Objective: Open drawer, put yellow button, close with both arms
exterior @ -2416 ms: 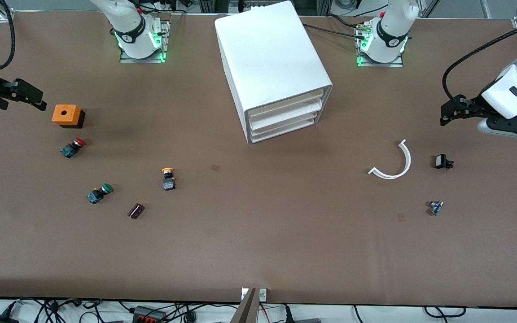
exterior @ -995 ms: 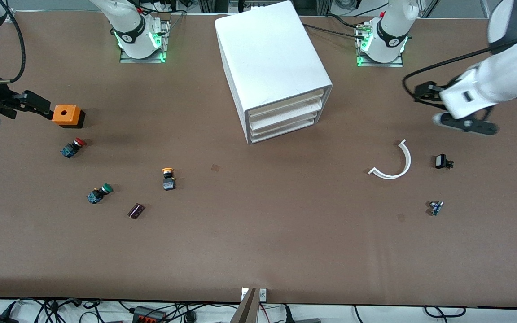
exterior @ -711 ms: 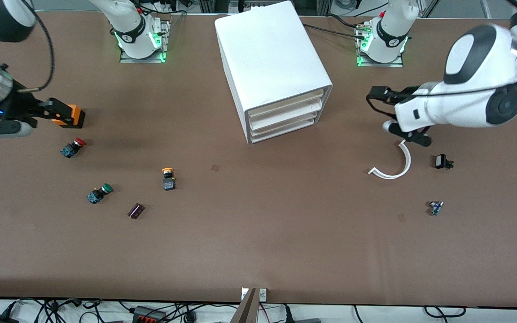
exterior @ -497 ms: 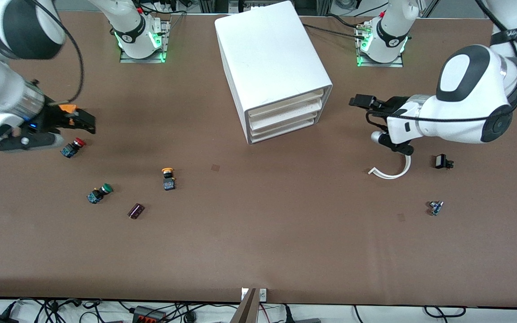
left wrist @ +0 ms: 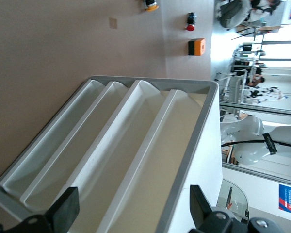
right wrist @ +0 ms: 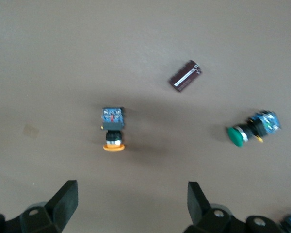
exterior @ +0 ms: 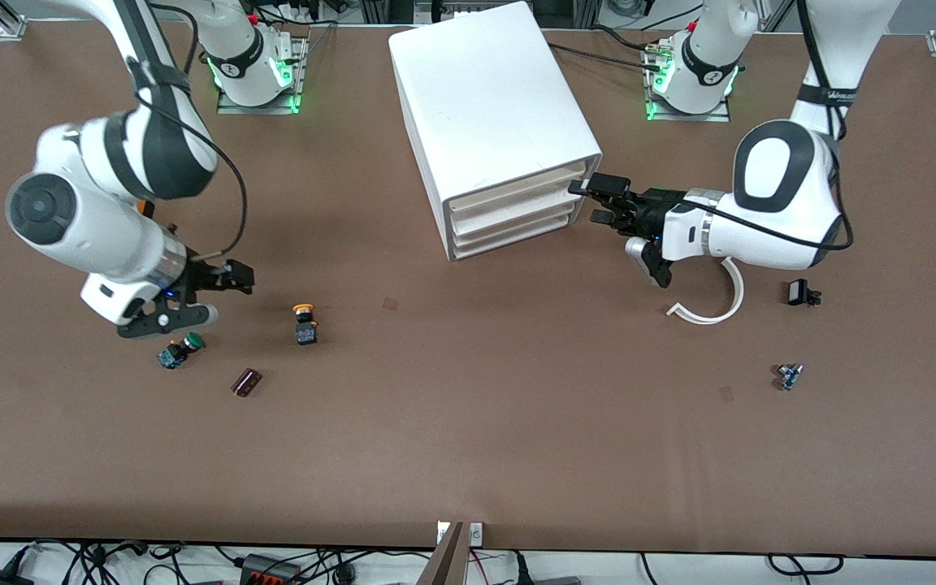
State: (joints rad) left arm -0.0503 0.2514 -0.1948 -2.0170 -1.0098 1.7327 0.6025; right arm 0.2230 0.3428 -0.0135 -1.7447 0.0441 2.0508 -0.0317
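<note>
At the cabinet's front corner, my left claw stands spread and empty, level with the drawer.
From the left wrist view I see its two black fingertips wide apart, framing the white cabinet with all three drawers shut; the top one is flush with the others. My right claw is spread too, holding nothing, over the counter above the green-capped switch. The yellow button lies on its side on the counter, well apart from the cabinet, toward the right arm's end. Nearer the front camera than it lies a dark capacitor. Beneath the left arm rests a white curved strip, with a small black part beside it.
</note>
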